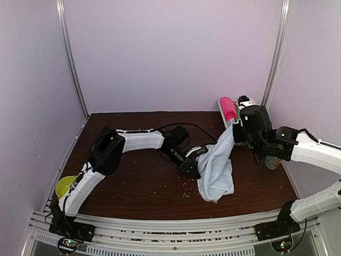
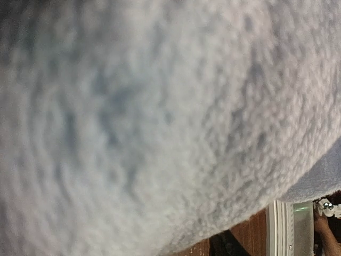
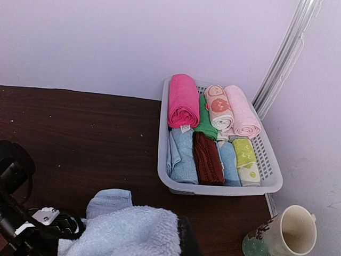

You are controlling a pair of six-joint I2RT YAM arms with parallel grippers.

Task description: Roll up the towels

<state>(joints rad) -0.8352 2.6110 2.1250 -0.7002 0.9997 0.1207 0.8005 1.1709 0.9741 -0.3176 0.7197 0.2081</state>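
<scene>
While its lower end is resting on the tabletop, the light blue towel is hanging unrolled, its long axis sloping from far right down toward the near edge. In the basket the pink towel is lying rolled. The right fingers are clenching the blue one's top; whether the left fingers at its side are gripping, I cannot tell. Spreading it flat is, I reckon, calling for both corners held.

Overhead; wrist views near blue towel
</scene>
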